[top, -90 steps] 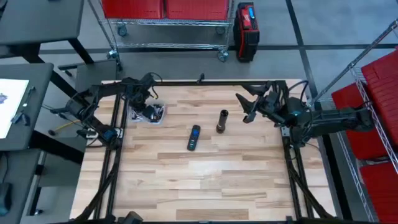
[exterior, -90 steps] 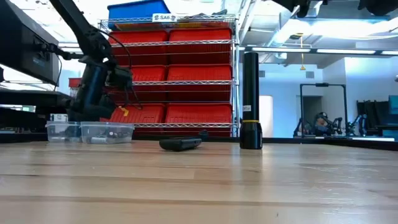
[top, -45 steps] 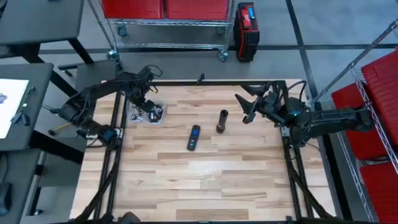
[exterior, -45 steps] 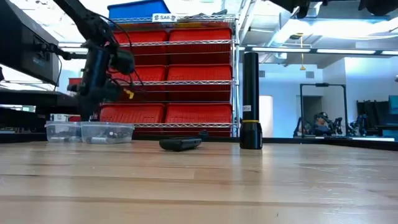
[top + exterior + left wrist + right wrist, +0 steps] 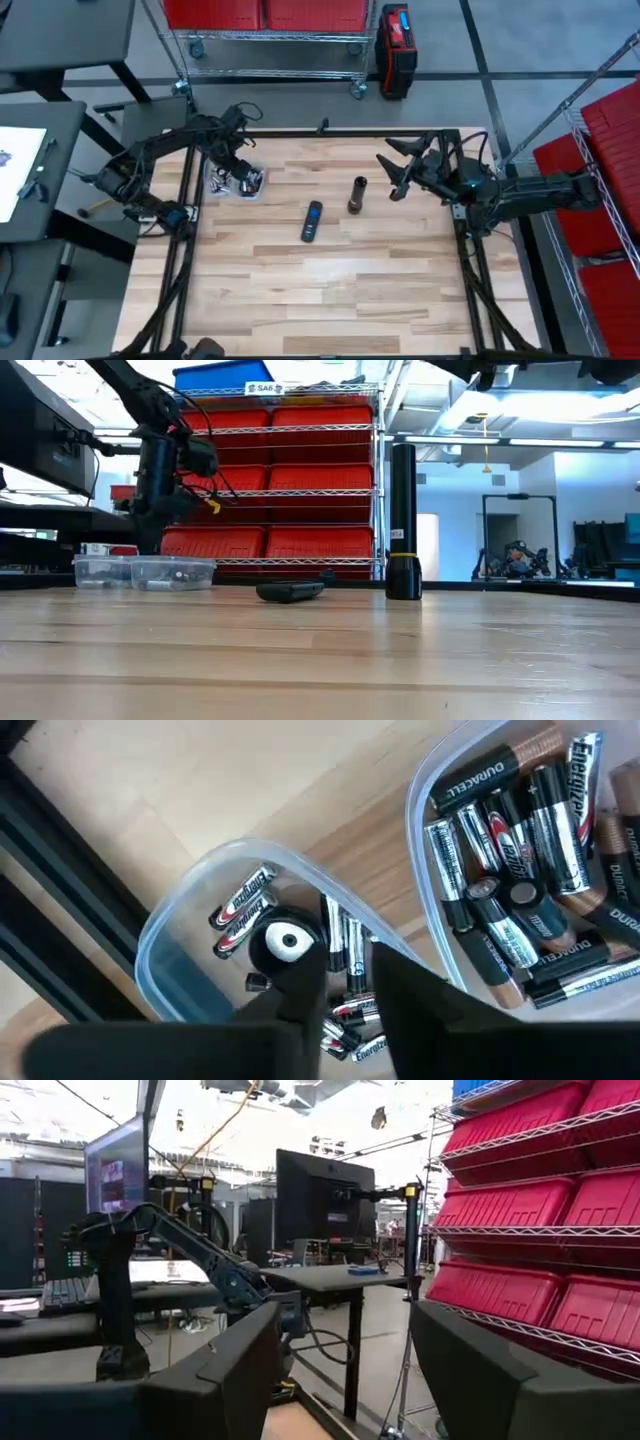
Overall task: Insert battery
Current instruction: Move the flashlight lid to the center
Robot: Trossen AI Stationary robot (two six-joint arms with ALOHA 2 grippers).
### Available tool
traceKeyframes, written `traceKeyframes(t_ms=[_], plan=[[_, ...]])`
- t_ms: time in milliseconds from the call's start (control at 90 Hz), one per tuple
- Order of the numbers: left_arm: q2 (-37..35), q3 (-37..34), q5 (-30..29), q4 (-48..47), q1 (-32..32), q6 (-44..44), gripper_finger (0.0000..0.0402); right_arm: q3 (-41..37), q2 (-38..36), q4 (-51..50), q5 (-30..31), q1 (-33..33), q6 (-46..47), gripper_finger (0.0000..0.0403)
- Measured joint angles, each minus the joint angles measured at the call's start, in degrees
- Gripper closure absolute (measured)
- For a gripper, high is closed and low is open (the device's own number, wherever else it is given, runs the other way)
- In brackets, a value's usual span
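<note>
Writing: the left wrist view reads "DURACELL" and "Energizer" on the batteries (image 5: 510, 870) heaped in one clear tub (image 5: 425, 840); the smaller batteries (image 5: 243, 900) in the second tub (image 5: 165, 935) carry red and silver labels too small to read; the low view shows a white label on the blue bin (image 5: 222, 378) atop the rack, beginning "SA".
Left gripper: the left gripper (image 5: 237, 176) hangs over the tubs (image 5: 236, 182) at the table's (image 5: 330, 290) back left; the wrist view has its two dark fingers (image 5: 300, 985) close together with nothing pinched between them; the tub of small batteries lies directly beneath the tips, the tub of large ones just beside.
Right gripper: the right gripper (image 5: 397, 168) is held above the table's back right, fingers spread wide, nothing between them; its wrist view looks out across the room at the left arm (image 5: 180, 1245), monitors and red bins.
Flashlight: the black flashlight (image 5: 356, 195) stands upright between the two grippers, nearer the right one; a yellow band near its base shows only in the low view (image 5: 403, 520).
Remote: the black remote (image 5: 312, 220) lies flat near the flashlight, on the side toward the left gripper, well apart from both grippers.
Only in the high view: both arms together.
</note>
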Motion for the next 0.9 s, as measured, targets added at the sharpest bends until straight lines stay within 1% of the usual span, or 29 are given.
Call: traceKeyframes(t_ms=[100, 200, 433, 567, 756, 900], plan=[[0.0, 0.0, -0.1, -0.2, 1.3, -0.4, 0.0277, 0.0, 0.0, 0.0, 0.0, 0.0, 0.0, 0.0189], [0.0, -1.0, -0.1, 0.1, 2.5, -0.2, 0.0271, 0.0, 0.0, 0.0, 0.0, 0.2, 0.0, 0.0189], [0.0, -5.4, 1.3, 2.3, 2.6, 1.1, 0.0289, 0.0, 0.0, 0.1, 0.0, 0.2, 0.1, 0.0189], [0.0, -6.8, 1.3, 5.4, 2.7, 1.1, 0.0296, 0.0, 0.0, 0.1, 0.0, 0.2, 0.2, 0.0189], [0.0, -9.8, 0.9, 8.7, 2.8, 2.0, 0.0297, 0.0, 0.0, 0.1, 0.0, 0.2, 2.9, 0.0189], [0.0, -10.2, 0.2, 10.9, 2.8, 1.4, 0.0305, 0.0, 0.0, 0.1, 0.0, 0.2, 3.0, 0.0189]])
